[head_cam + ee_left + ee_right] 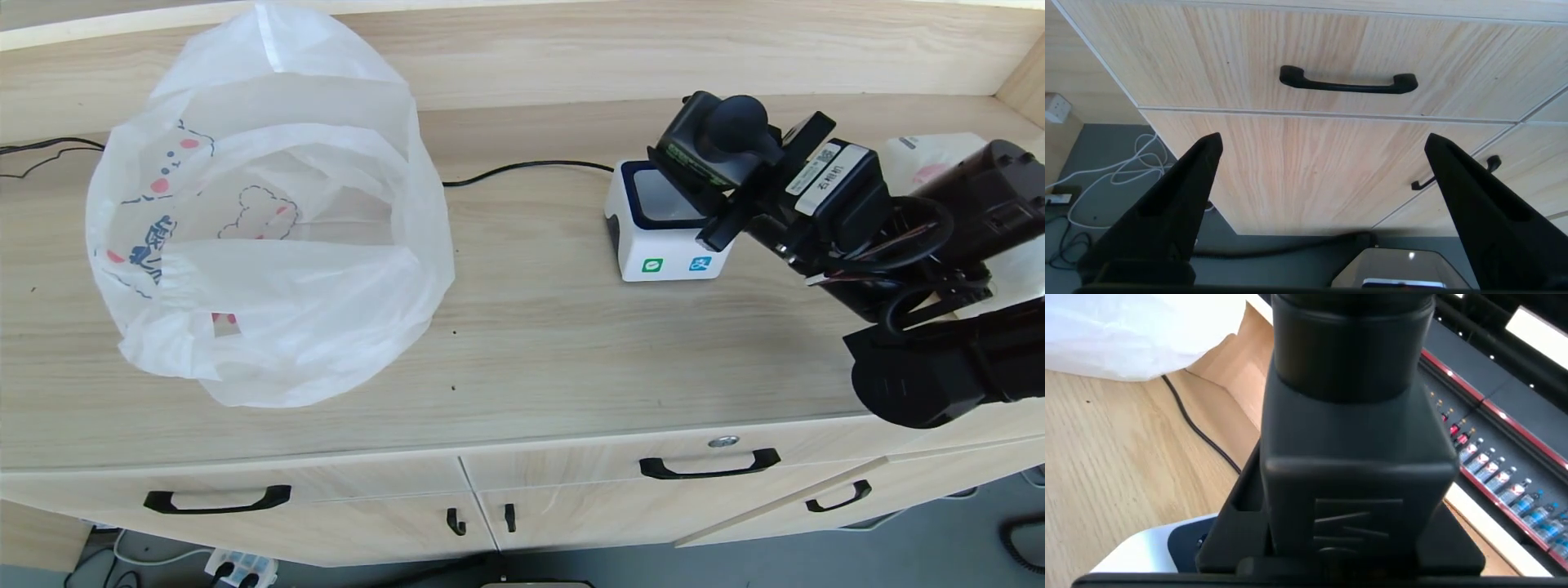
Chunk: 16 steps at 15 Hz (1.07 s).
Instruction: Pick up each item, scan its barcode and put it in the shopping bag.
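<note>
Wood-grain counter (531,343) ran the width of the room, with drawers beneath it and a black cable (522,167) trailing along the back. On it the white shopping bag (269,245) slumped at the robot's left with its mouth gaping open, and the small white scanner (665,245) stood toward the right.

The right gripper (766,181) was pinching a dark bottle (710,151) from both sides and held it just above the scanner's dark window, tilted, with the rounded cap turned up and away from the glass. From where I stood the bag lay well apart from that claw, off to its left across bare counter. I judged that whatever carry followed the scan would have to go that way, and that the right arm was the one placed to do it.

The left gripper (1323,143) hung low in front of the drawers, its fingers (1176,204) spread wide on nothing, a drawer handle (1347,82) beyond them.

Much was hard to make out. I could not tell whether the bottle's barcode faced the window — the bottle and claw covered most of the glass. A white packet (931,159) sat behind the right arm, largely hidden, so I could not say what it was.
</note>
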Tool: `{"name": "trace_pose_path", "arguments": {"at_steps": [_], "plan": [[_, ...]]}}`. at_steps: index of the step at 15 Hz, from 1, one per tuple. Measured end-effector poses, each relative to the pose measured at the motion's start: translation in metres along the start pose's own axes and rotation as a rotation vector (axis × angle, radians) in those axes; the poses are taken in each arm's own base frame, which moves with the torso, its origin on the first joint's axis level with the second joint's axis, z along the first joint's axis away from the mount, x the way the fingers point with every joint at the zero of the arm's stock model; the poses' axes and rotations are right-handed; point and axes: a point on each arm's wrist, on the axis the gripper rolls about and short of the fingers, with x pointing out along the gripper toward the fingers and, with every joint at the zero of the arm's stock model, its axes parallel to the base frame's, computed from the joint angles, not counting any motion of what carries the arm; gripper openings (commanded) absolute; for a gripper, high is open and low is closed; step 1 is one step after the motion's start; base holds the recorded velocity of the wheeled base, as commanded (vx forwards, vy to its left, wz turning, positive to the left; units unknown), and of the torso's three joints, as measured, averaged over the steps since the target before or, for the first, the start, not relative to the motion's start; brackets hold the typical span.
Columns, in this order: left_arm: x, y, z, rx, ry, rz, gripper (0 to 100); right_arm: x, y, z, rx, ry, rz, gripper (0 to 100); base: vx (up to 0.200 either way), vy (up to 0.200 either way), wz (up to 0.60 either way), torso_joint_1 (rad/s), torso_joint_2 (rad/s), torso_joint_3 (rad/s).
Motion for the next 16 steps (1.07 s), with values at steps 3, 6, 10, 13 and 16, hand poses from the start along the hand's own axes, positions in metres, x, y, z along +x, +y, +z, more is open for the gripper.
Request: {"name": "trace_pose_path", "arguments": {"at_steps": [3, 6, 10, 13, 16], "plan": [[0.0, 0.0, 0.0, 0.0, 0.0, 0.0, 100, -0.004, 0.006, 0.002, 0.014, 0.007, 0.001, 0, 0.0, 0.0, 0.0, 0.0, 0.0, 0.0], [0.0, 0.0, 0.0, 0.0, 0.0, 0.0, 100, -0.004, 0.015, 0.006, 0.034, 0.01, 0.013, 0, 0.0, 0.0, 0.0, 0.0, 0.0, 0.0], [0.0, 0.0, 0.0, 0.0, 0.0, 0.0, 100, 0.002, 0.032, 0.038, 0.161, 0.086, -0.077, 0, 0.0, 0.0, 0.0, 0.0, 0.0, 0.0], [0.0, 0.0, 0.0, 0.0, 0.0, 0.0, 100, 0.001, 0.044, 0.081, 0.338, 0.131, -0.156, 0, 0.0, 0.0, 0.0, 0.0, 0.0, 0.0], [0.0, 0.0, 0.0, 0.0, 0.0, 0.0, 100, -0.014, 0.056, 0.114, 0.439, 0.167, -0.156, 0, 0.0, 0.0, 0.0, 0.0, 0.0, 0.0]]}}
